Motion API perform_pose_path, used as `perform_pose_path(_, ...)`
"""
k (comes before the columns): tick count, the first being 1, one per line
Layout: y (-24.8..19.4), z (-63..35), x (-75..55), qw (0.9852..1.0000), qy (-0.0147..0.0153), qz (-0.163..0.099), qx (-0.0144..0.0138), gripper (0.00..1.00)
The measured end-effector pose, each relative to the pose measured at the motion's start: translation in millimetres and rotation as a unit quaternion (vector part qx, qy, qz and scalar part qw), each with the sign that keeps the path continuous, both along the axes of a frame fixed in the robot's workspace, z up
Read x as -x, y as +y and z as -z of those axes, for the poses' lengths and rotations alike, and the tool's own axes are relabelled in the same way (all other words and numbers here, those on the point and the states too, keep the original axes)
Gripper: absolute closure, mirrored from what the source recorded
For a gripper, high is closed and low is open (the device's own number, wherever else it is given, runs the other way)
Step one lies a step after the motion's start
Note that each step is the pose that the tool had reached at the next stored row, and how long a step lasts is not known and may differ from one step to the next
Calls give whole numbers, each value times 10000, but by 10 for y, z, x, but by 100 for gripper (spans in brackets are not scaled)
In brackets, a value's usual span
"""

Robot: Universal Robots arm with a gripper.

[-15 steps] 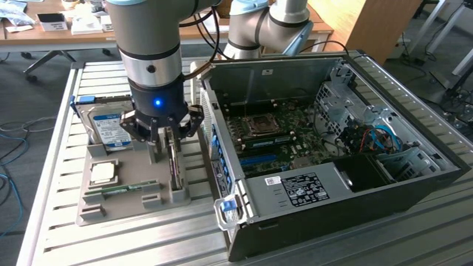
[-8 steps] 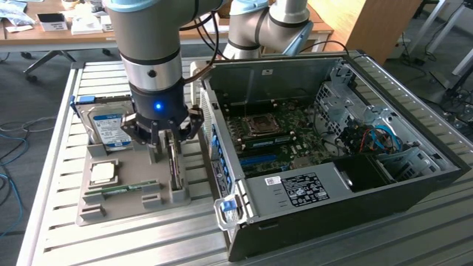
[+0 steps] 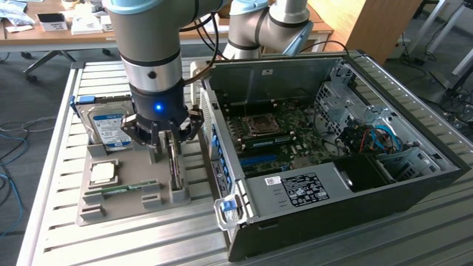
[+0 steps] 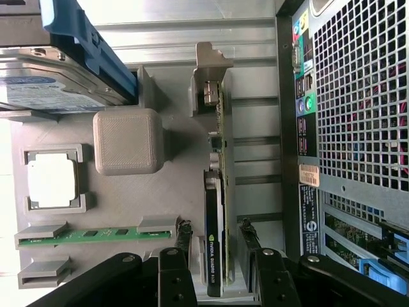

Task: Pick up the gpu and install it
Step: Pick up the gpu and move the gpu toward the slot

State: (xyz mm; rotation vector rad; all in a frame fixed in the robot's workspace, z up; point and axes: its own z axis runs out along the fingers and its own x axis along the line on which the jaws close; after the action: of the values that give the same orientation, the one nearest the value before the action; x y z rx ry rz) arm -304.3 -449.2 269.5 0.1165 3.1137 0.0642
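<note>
The black gripper [image 4: 216,235] straddles the upright green, black-coolered gpu [image 4: 218,167] in its grey plastic tray [image 4: 182,192], fingers [image 4: 185,238] spread, seemingly just clear of it

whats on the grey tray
A hard drive, a cpu, a memory stick and the gpu, on edge, straddled by the open gripper. The gpu's bottom edge is hidden, sunk into the tray.

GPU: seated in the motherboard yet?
No, the gpu stands on edge in the gray holder tray, outside the computer case.
</note>
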Motion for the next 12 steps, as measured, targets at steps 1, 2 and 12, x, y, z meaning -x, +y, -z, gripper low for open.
perform_pose_path(1, 0, 0, 0, 10000, 0, 0, 0, 57)
perform_pose_path(2, 0, 0, 0, 10000, 0, 0, 0, 57)
perform_pose_path(12, 0, 44, 0, 10000, -1, 0, -1, 57)
